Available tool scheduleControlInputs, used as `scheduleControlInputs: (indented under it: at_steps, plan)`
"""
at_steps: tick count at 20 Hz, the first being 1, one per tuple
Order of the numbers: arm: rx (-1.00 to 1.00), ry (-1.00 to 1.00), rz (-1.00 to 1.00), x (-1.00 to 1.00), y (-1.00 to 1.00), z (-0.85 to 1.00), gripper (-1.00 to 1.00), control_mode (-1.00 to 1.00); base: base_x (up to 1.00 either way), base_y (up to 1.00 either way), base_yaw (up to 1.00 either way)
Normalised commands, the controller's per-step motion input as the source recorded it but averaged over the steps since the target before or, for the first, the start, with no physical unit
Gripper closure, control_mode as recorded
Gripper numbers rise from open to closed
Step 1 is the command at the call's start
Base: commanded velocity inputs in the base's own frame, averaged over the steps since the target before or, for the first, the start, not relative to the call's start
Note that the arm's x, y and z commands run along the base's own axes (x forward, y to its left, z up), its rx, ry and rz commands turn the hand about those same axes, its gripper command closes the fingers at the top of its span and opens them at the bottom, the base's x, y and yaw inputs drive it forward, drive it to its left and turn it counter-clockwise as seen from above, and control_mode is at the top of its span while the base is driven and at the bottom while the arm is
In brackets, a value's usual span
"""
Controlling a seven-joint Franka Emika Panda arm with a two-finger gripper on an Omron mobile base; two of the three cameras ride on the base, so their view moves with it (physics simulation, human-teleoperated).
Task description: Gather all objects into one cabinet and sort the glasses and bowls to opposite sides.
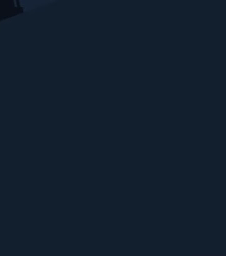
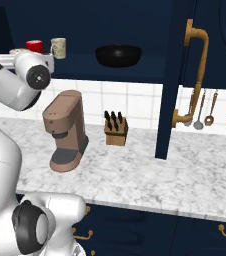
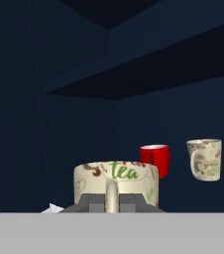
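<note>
In the hand view, the gripper [image 3: 112,204] is closed tight on the loop handle of a cream ceramic mug [image 3: 116,181] printed with "tea" and brownish leaf marks. The mug stands upright, mouth up, with its handle pointing straight back at the camera. Beyond it, inside the dark navy-blue wall cabinet [image 3: 79,114], stand a red cup [image 3: 155,158] and a second cream mug [image 3: 204,159], both upright, the latter's handle facing left. In the right base view, a wide black bowl [image 2: 118,55] sits on the cabinet shelf, well apart from the cups at its left end.
</note>
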Motion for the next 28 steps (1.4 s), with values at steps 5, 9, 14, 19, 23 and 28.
scheduleControlInputs:
  at_steps: [5, 9, 14, 19, 23, 28]
  plan:
    - [0.01, -0.07, -0.05, 0.56, 0.44, 0.05, 1.0, -1.0, 0.0, 0.0, 0.0]
    - [0.01, 0.0, -0.01, 0.51, 0.19, 0.12, 1.0, -1.0, 0.0, 0.0, 0.0]
    - [0.0, 0.02, 0.0, 0.45, 0.08, -0.03, 1.0, -1.0, 0.0, 0.0, 0.0]
    - [0.0, 0.0, 0.0, 0.21, 0.0, -0.18, 1.0, -1.0, 0.0, 0.0, 0.0]
    - [0.0, 0.0, 0.0, 0.0, 0.0, -0.3, 1.0, -1.0, 0.0, 0.0, 0.0]
    - [0.0, 0.0, -0.01, 0.0, 0.0, -0.09, 1.0, -1.0, 0.0, 0.0, 0.0]
